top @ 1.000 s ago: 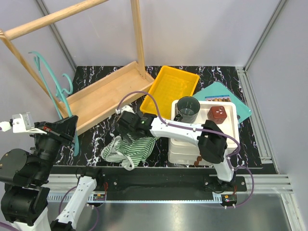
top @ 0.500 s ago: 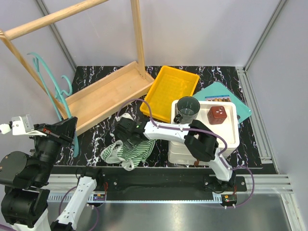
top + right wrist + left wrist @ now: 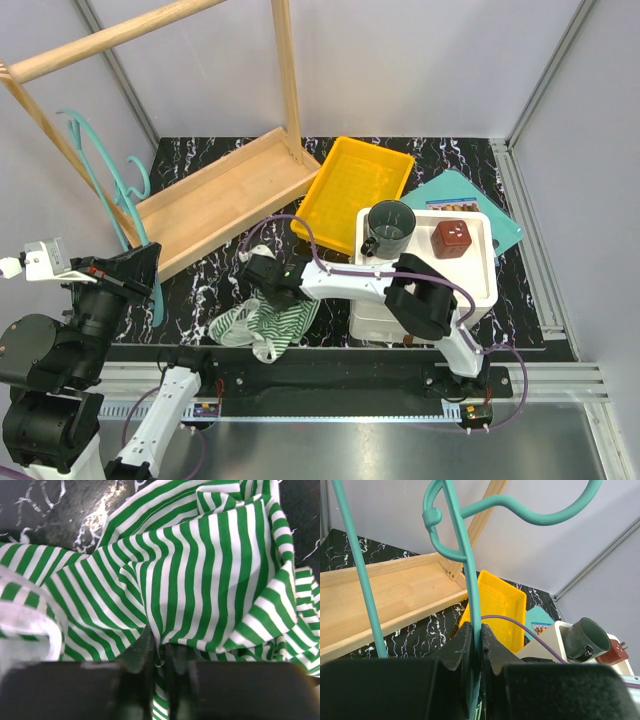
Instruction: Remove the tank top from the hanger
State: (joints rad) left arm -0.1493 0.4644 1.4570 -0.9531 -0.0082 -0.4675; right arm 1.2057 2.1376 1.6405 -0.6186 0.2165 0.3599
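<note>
The green-and-white striped tank top (image 3: 262, 324) lies crumpled on the black marble table near the front edge, off the hanger. It fills the right wrist view as the tank top (image 3: 200, 580), and my right gripper (image 3: 159, 652) is shut on a fold of it. From above, the right gripper (image 3: 270, 292) sits at the cloth's upper edge. The teal hanger (image 3: 104, 184) stands at the far left, held up off the table. My left gripper (image 3: 476, 640) is shut on one thin bar of the hanger (image 3: 469, 580), whose hook curls overhead.
A wooden rack base (image 3: 215, 195) with an upright post (image 3: 286, 70) lies behind the cloth. To the right are a yellow tray (image 3: 352, 180), a white box (image 3: 480, 270) carrying a dark mug (image 3: 390, 228) and a red-brown cube (image 3: 453, 238), and a teal sheet (image 3: 450, 188).
My right gripper has closed on the tank top after standing open. The cloth has bunched and slid slightly toward the front edge. The left arm and hanger have barely moved.
</note>
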